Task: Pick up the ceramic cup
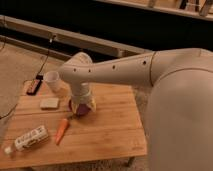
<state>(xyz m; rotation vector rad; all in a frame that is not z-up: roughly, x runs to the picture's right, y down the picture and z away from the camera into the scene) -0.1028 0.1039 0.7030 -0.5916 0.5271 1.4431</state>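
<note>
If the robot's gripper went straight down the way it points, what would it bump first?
Probably the purple thing: the gripper hangs right above it, pointing down at the table. The white cup stands off to one side, out of that line. Depth is unclear.

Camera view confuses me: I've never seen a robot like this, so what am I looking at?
The big pale shape is the robot's arm, reaching from the right over a wooden table. The one picture looks down along it; where the camera is mounted is unknown. At the arm's end the gripper, its grasping hand, points down right over a purple rounded object. The ceramic cup it must pick up stands further back left, not held. Also there: a carrot, a white bottle, a pale flat pad, a dark flat device.
</note>
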